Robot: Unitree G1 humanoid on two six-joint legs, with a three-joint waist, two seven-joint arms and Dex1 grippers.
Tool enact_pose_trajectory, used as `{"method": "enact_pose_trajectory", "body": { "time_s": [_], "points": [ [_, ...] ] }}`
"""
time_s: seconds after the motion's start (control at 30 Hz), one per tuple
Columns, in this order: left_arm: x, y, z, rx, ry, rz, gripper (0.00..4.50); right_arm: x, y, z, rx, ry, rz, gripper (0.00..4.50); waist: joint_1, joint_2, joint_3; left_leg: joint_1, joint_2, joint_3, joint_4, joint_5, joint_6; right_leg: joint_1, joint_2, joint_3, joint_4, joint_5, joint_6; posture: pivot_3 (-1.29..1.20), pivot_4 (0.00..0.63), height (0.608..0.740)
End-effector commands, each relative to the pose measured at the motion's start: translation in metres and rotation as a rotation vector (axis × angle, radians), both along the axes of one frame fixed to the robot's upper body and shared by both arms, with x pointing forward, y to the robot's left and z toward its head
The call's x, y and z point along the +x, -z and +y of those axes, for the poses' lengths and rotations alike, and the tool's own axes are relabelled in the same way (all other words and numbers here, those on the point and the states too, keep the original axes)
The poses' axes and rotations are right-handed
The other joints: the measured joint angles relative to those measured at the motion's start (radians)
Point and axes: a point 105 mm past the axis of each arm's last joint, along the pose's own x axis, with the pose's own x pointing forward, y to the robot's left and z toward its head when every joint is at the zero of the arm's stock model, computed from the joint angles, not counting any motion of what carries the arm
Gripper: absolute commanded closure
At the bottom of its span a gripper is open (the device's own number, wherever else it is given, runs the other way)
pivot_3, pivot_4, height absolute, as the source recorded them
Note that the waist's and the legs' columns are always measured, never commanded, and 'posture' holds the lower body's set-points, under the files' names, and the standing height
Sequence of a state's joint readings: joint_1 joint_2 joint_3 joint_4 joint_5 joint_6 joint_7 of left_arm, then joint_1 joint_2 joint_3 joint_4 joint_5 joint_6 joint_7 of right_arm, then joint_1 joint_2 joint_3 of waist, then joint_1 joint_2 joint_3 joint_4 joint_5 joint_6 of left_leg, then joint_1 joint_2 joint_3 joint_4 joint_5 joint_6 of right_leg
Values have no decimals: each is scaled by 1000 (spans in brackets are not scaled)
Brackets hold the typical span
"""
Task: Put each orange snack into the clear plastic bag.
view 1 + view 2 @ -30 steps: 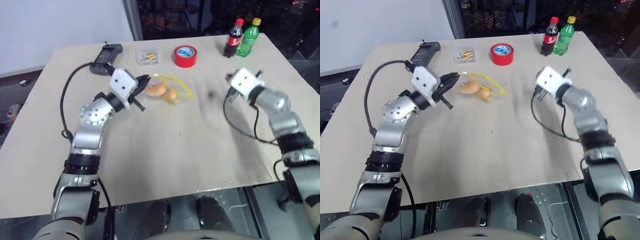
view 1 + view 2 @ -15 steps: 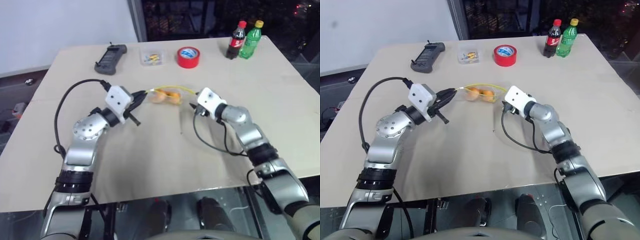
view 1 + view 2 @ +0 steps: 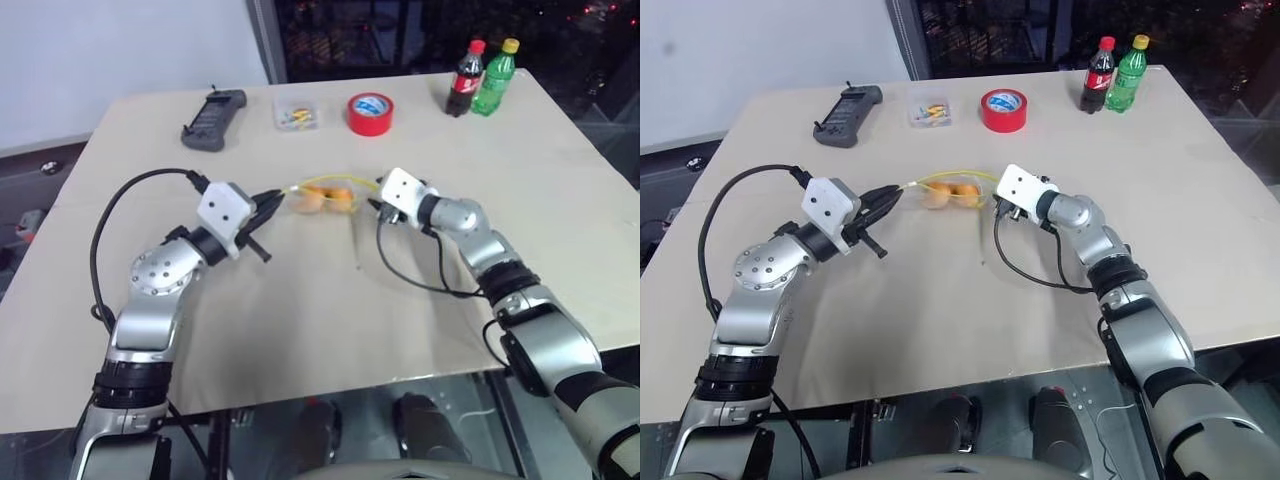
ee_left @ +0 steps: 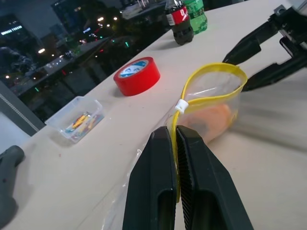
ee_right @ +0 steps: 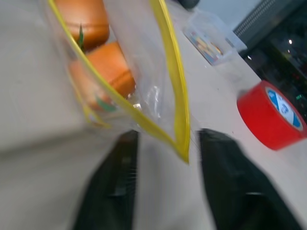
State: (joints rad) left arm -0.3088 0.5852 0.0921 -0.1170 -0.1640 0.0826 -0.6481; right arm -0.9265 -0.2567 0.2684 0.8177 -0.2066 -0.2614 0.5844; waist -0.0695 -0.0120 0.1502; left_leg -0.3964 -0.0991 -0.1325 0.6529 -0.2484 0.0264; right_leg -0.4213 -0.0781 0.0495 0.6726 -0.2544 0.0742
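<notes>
The clear plastic bag (image 3: 325, 193) lies mid-table with its yellow-edged mouth (image 4: 216, 79) gaping. Both orange snacks (image 5: 108, 72) (image 5: 84, 19) sit inside it, side by side (image 3: 937, 192) (image 3: 964, 192). My left gripper (image 4: 173, 132) is shut on the bag's yellow strip at its left end (image 3: 280, 200). My right gripper (image 5: 168, 184) stands open at the bag's right end (image 3: 373, 200), its fingers (image 5: 112, 187) on either side of the tip of the yellow edge (image 5: 183, 153) without pinching it.
A red tape roll (image 3: 370, 113) and a small clear box (image 3: 297, 115) stand behind the bag. A cola bottle (image 3: 463, 78) and a green bottle (image 3: 495, 75) are at the far right corner, a black handset (image 3: 212, 118) at the far left.
My right arm has swung left from the table's right side to the bag's right end. My left gripper has drawn the bag slightly toward me while staying shut on it.
</notes>
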Motion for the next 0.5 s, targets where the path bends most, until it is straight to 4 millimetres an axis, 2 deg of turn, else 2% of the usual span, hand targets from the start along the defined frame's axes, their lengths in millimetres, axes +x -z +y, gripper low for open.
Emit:
{"method": "enact_pose_trajectory", "body": {
  "time_s": [0.03,0.27,0.33,0.5],
  "points": [
    [-5,-16,2,1,-3,-64,4500,1,-18,6,23,-35,-53,4404,0,0,0,0,0,0,0,0,0,0,0,0,0,0,0,0,150,740],
    [-2,-19,3,-3,-6,-72,4500,7,-27,-3,26,-5,-80,4459,1,0,0,0,0,0,0,0,0,0,0,0,0,0,0,0,150,740],
    [6,-24,0,-12,-12,-94,4500,17,-43,-17,45,77,-128,4459,4,0,0,0,0,0,0,0,0,0,0,0,0,0,0,0,150,740],
    [38,-55,-5,-61,-60,-177,4500,35,-99,-62,67,279,-316,4459,18,0,0,-1,-1,-2,1,0,0,0,-1,-2,0,0,0,0,150,740]
  ]
}}
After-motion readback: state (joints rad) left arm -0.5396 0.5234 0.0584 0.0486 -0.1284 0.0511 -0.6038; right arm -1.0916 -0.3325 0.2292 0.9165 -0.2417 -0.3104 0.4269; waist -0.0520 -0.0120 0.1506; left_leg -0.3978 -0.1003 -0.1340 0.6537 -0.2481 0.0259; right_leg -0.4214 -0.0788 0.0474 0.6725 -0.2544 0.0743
